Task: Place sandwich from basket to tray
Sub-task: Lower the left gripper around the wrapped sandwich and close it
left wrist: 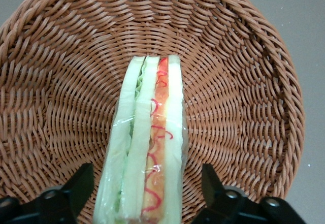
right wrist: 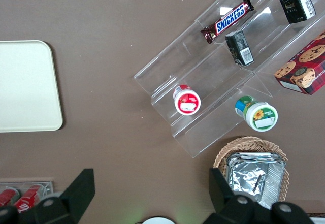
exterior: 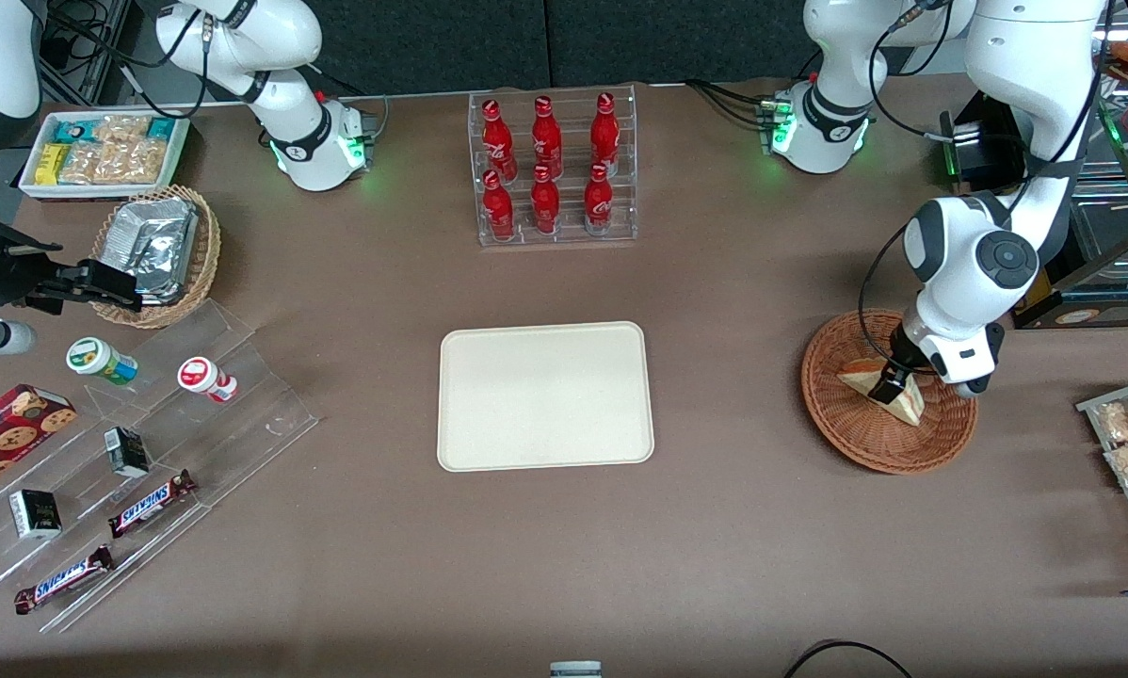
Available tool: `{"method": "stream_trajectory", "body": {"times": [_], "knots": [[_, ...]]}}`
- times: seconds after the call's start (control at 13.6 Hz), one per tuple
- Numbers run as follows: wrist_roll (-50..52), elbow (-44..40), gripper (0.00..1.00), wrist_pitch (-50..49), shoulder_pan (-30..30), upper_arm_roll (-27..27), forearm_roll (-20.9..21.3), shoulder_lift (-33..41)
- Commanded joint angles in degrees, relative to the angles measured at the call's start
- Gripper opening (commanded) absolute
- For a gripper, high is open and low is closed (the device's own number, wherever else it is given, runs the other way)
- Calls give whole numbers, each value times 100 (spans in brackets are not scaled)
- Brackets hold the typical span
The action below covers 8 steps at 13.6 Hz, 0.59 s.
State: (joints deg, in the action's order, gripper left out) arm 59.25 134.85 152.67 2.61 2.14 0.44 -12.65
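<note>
Front view: tool (exterior: 892, 388) over sandwich (exterior: 889, 395).

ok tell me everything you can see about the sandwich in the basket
The sandwich is a triangular wedge in clear film: pale bread slices standing on edge, with green filling on one side and orange filling streaked with red sauce on the other. It rests on the woven floor of the reddish-brown wicker basket, toward the working arm's end of the table. The gripper is down over it, open, one finger on each side, not yet pressing the film.
</note>
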Motion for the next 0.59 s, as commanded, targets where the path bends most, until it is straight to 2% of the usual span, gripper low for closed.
{"method": "stream_trajectory", "body": {"times": [0.0,0.15,0.22,0.37,0.52], "knots": [[149,68,39,53,20,6,106,104],[157,86,14,-26,29,6,106,201],[149,77,6,-157,29,6,106,254],[96,7,5,-630,29,6,123,534],[61,-255,5,-1437,64,-20,342,903]]}}
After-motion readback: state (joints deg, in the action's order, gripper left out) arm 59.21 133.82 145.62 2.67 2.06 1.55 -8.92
